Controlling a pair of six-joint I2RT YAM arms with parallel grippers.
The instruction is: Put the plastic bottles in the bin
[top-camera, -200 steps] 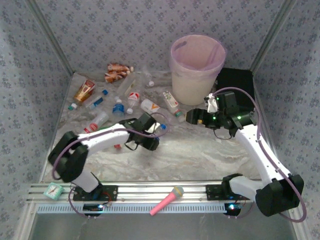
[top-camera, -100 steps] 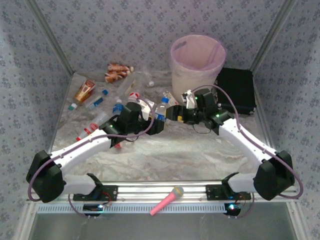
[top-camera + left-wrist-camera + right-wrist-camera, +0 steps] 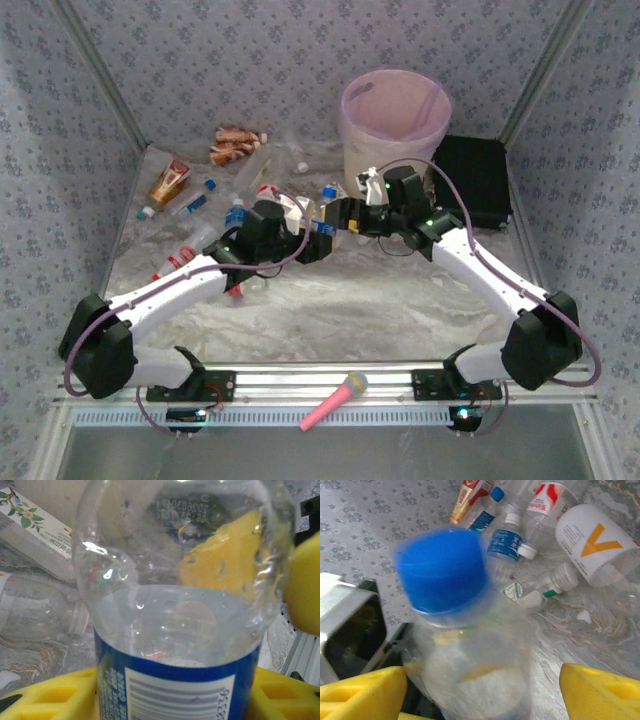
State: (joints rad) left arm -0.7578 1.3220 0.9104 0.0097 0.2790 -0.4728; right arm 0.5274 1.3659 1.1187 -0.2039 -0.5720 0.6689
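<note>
At the lower edge of the overhead view, a pink toy microphone (image 3: 341,398) lies on the metal rail between the two arm bases. Above it in the frame is the marbled table (image 3: 350,310), and both arms reach over it and meet near the centre.

The left gripper (image 3: 170,692) is closed on a clear bottle (image 3: 180,580) with a blue label. In its wrist view the yellow fingers press the label from both sides at the bottom of the frame, and the bottle stands upright between them. The right gripper (image 3: 485,690) is placed around the upper part of the same bottle, under its blue cap (image 3: 442,567). Its jaws are wide apart, and we see a gap between the bottle and the finger at the lower right, so it has no hold. One of its yellow pads (image 3: 306,590) shows at the right edge of the left wrist view, just beside the bottle. We cannot tell if the bottle's base touches the table.

Farther away, loose bottles lie on the table: a white bottle with an orange mark (image 3: 600,545), a bottle with a red and white label (image 3: 547,495) and a small blue-labelled bottle (image 3: 505,542). Two red-orange bottles (image 3: 235,145) lie at the upper left of the overhead view.

The bin (image 3: 385,175) stands upright at the top centre, above and to the right of the held bottle. Its pink liner (image 3: 400,130) is folded over the rim. A black box (image 3: 470,180) is just beside it on the right.
</note>
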